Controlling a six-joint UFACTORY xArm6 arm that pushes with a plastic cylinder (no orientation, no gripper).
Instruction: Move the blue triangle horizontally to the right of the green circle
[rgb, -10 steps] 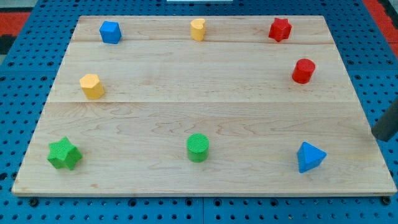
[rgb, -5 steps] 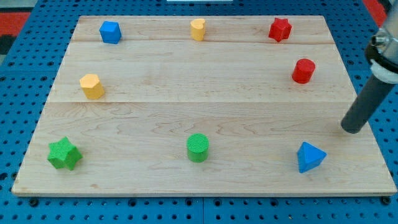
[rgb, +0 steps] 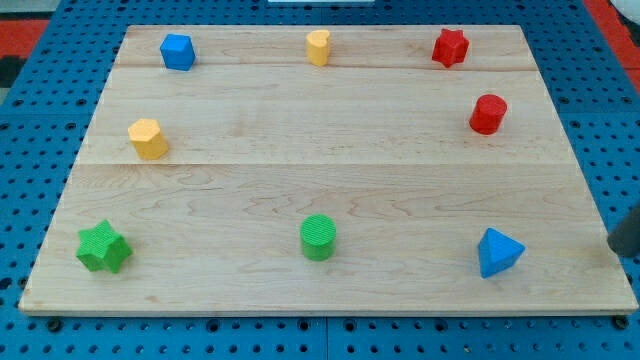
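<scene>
Judging from the layout, the push on the blue triangle (rgb: 499, 252) has not begun: it sits untouched in the lower right of the frame, on the wooden desk (rgb: 320, 110). No pincer exists on this arm, so there is nothing to call apart or together; it ends in a dark rod, and only a sliver of that rod shows at the right edge of the frame. My tip (rgb: 622, 252) appears to be at the bottom of that sliver, off the desk's right rim, to the right of the triangle and clear of it, roughly level with it.

The green circle (rgb: 318, 237) stands at the lower middle of the frame, well apart from the triangle and to its left. The triangle already lies on the circle's right side, only slightly lower in the frame. So the next move, as I judge it, calls for a small correction at most: bringing my tip in below the triangle and nudging it a little toward the top of the frame until the two line up in one row. A push from the right would also bring it closer to the circle.

The triangle is a solid bright blue wedge, its faces catching light differently, one corner pointing to the frame's right. Nothing touches it.
</scene>
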